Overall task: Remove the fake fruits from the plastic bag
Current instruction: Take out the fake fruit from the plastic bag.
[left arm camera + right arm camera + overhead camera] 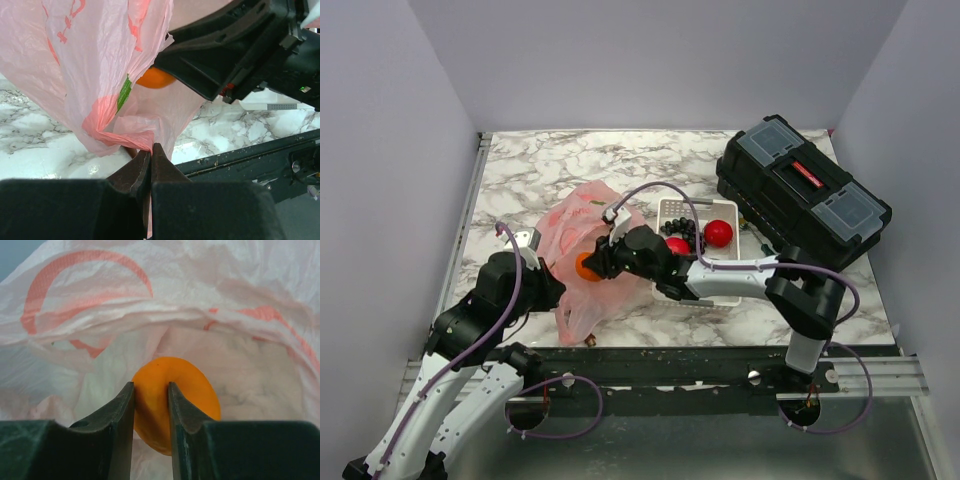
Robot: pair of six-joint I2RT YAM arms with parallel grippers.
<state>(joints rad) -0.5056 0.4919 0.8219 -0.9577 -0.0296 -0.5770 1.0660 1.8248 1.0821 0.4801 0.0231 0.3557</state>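
Note:
The pink plastic bag (582, 225) lies left of centre on the marble table, with its mouth toward the right arm. My right gripper (594, 263) is shut on the orange (586, 266) at the bag's mouth. In the right wrist view the fingers (120, 405) pinch the orange (192, 385), dented between them, with bag film all around. My left gripper (150, 150) is shut on a bunched fold of the bag (120, 135) near the table's front edge. A red apple (719, 233), another red fruit (677, 246) and black grapes (682, 230) lie in the white tray (672, 208).
A black toolbox (802, 190) stands at the back right, just behind the tray. The table's front edge and a dark metal rail (260, 155) run close below the left gripper. Grey walls enclose the table on three sides.

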